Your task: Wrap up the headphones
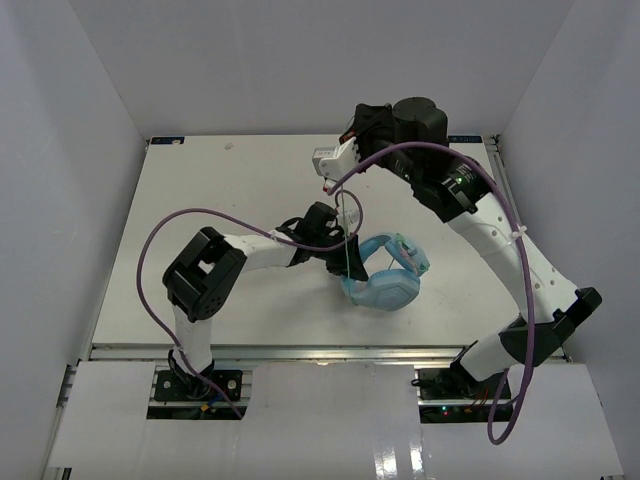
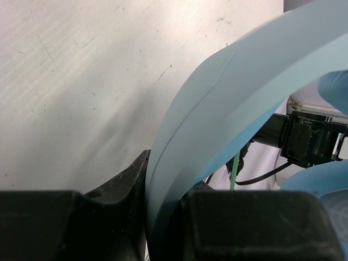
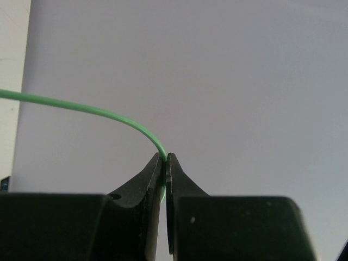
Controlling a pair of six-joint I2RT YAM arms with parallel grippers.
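The light blue headphones (image 1: 385,275) lie on the white table, right of centre, ear cups stacked near the front. My left gripper (image 1: 338,250) is shut on the headband (image 2: 217,125), which fills the left wrist view between the black fingers. My right gripper (image 1: 328,187) is raised above the table's back half and shut on the thin pale-green cable (image 3: 98,110), pinched at the fingertips (image 3: 157,168). The cable (image 1: 352,235) runs down from it to the headphones.
Thick purple robot cables (image 1: 160,250) loop over both arms. White walls enclose the table (image 1: 200,200) on the left, back and right. The right arm (image 1: 500,240) arches over the table's right side.
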